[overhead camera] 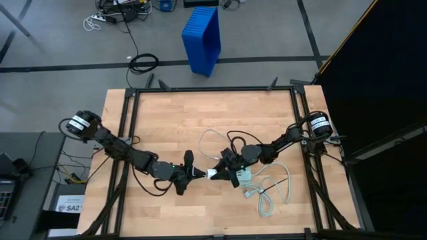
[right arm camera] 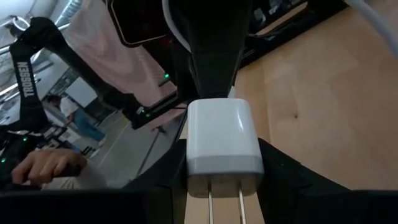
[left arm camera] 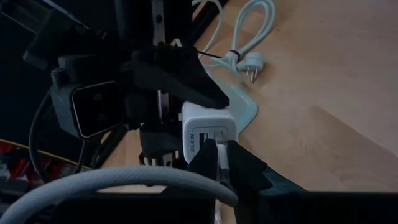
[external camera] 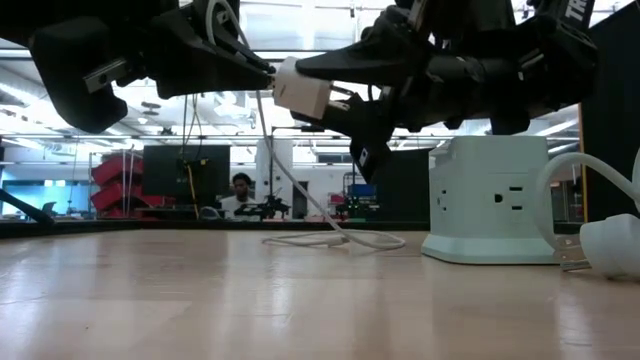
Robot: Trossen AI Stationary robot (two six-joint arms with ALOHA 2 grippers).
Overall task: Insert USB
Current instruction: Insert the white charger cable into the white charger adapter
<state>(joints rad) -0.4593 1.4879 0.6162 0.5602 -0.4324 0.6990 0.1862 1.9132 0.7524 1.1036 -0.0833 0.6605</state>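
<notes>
A small white charger cube (external camera: 300, 90) hangs above the table's middle, with my right gripper (overhead camera: 221, 175) shut on it from the right. My left gripper (overhead camera: 197, 173) comes from the left, shut on the USB's plug (left arm camera: 222, 155), right at the cube's port face (left arm camera: 208, 134). Whether the tip is inside a port is hidden by my fingers. The USB's thin white cable (external camera: 285, 170) hangs down, and its loop (external camera: 335, 238) lies on the table. In the right wrist view the cube (right arm camera: 222, 140) shows its two prongs. My left gripper pinches the USB's small white plug (left arm camera: 222, 155) between its two fingertips, coming from the table's left and slanting slightly down. The plug is clear of the table and points at the cube's port face. The cable trails back slack. My right gripper pinches the charger cube by two opposite sides (right arm camera: 256, 163), near its pronged end, coming about level from the table's right. The cube is lifted clear of the table, its prongs toward my wrist and its port face toward the left gripper.
A pale green-white power block (external camera: 490, 200) stands on the table just right of the grippers. A bundled white cord (overhead camera: 267, 197) with a grey plug (external camera: 610, 245) lies near it. Beyond the table's far edge a blue bin (overhead camera: 202, 39) stands on the floor.
</notes>
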